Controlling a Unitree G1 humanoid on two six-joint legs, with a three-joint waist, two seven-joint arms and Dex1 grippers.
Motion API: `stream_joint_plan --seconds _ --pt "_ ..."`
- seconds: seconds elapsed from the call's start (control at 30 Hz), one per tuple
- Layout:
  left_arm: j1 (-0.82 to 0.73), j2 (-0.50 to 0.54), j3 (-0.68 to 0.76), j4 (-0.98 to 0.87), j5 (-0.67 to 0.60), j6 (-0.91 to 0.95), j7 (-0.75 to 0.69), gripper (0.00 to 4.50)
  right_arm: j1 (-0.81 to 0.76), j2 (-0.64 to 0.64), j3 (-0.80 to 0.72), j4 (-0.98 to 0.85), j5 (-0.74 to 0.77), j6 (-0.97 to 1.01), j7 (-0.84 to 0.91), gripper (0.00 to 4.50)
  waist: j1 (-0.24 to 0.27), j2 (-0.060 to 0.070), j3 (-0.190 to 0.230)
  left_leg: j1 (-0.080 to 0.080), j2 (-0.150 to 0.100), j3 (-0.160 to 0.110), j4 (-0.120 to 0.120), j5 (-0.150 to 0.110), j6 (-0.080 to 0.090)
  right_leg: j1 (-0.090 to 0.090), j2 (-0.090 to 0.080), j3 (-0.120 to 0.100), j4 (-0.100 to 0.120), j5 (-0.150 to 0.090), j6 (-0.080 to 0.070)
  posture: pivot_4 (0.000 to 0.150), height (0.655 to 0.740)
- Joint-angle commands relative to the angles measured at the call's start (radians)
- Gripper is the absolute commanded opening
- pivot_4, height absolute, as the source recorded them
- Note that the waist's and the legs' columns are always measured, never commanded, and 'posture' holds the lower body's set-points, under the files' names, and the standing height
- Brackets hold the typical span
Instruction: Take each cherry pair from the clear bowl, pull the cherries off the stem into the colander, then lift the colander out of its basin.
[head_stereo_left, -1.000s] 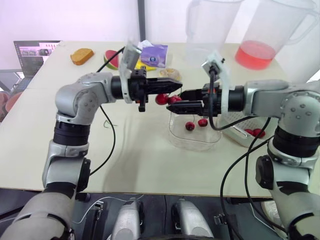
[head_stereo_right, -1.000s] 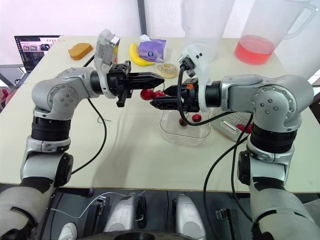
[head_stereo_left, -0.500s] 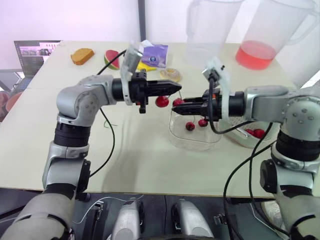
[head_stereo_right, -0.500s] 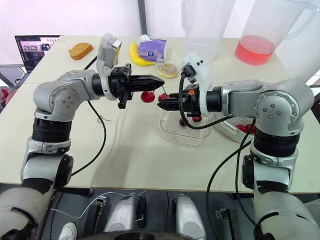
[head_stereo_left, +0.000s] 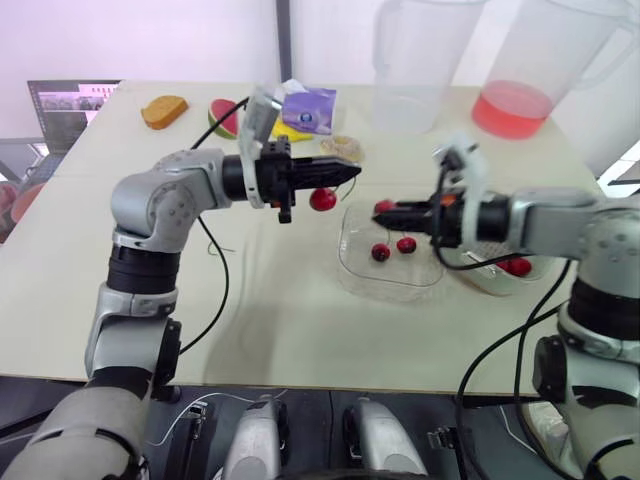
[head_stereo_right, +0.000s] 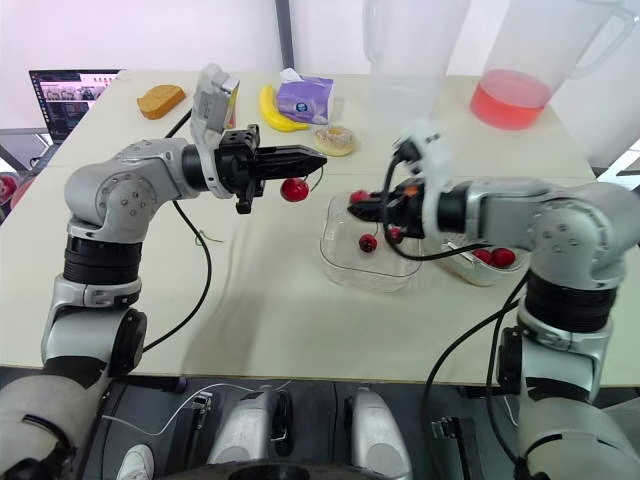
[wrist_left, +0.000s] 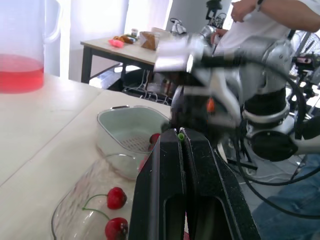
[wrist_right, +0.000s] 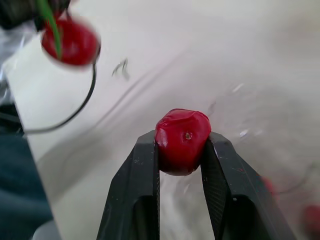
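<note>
My left gripper (head_stereo_left: 352, 173) is shut on a green stem (wrist_left: 180, 136), and one red cherry (head_stereo_left: 322, 200) hangs from it above the table, left of the clear bowl (head_stereo_left: 388, 290). Over the bowl, my right gripper (head_stereo_left: 386, 210) is shut on a single loose cherry (wrist_right: 182, 140), apart from the stem. Two more cherries on a stem (head_stereo_left: 392, 248) lie in the bowl. Just right of the bowl sits the white colander in its basin (head_stereo_left: 478, 282), with cherries (head_stereo_left: 512, 266) in it, partly hidden by my right arm.
Two tall clear pitchers stand at the back, one with pink liquid (head_stereo_left: 512, 108). A tissue pack (head_stereo_left: 308, 108), banana (head_stereo_right: 270, 110), doughnut (head_stereo_left: 342, 148), watermelon slice (head_stereo_left: 222, 116) and bread (head_stereo_left: 163, 111) lie at the back left. A laptop (head_stereo_left: 70, 105) is at far left.
My right gripper has pulled away to the right with one cherry, now off the stem. The left gripper stays in place with the stem and the other cherry.
</note>
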Motion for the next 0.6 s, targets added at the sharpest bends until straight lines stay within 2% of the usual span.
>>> stream_joint_plan --seconds 0.03,0.17,0.33,0.6 --pt "0.02 0.017 0.021 -0.022 -0.001 -0.011 0.011 0.0 0.064 -0.108 -0.107 -0.018 -0.065 -0.006 -0.038 0.69 0.0 0.0 0.0 -0.001 0.0 0.0 0.0 0.0 0.0 0.0 0.0 0.0 -0.001 0.0 0.0 0.15 0.74" --pt "0.05 0.025 0.022 -0.046 -0.002 -0.01 0.03 0.0 0.281 -0.262 -0.122 0.008 -0.229 -0.127 -0.093 0.69 0.001 0.0 0.0 -0.002 0.0 0.0 0.0 0.0 0.001 0.001 0.0 0.0 -0.005 0.001 0.001 0.15 0.74" --pt "0.064 0.024 0.021 -0.068 -0.015 -0.002 0.052 0.0 0.363 -0.24 -0.126 0.035 -0.277 -0.209 -0.1 0.69 -0.015 0.001 0.0 -0.001 0.001 0.001 0.0 0.0 0.001 0.001 0.001 0.002 -0.005 0.002 0.003 0.15 0.74" --pt "0.064 0.019 0.024 -0.087 -0.024 0.01 0.074 0.0 0.366 -0.19 -0.077 0.157 -0.349 -0.315 -0.102 0.69 -0.002 0.001 0.0 -0.002 0.0 0.001 0.0 0.0 0.001 0.001 0.002 0.002 -0.006 0.002 0.003 0.15 0.74"
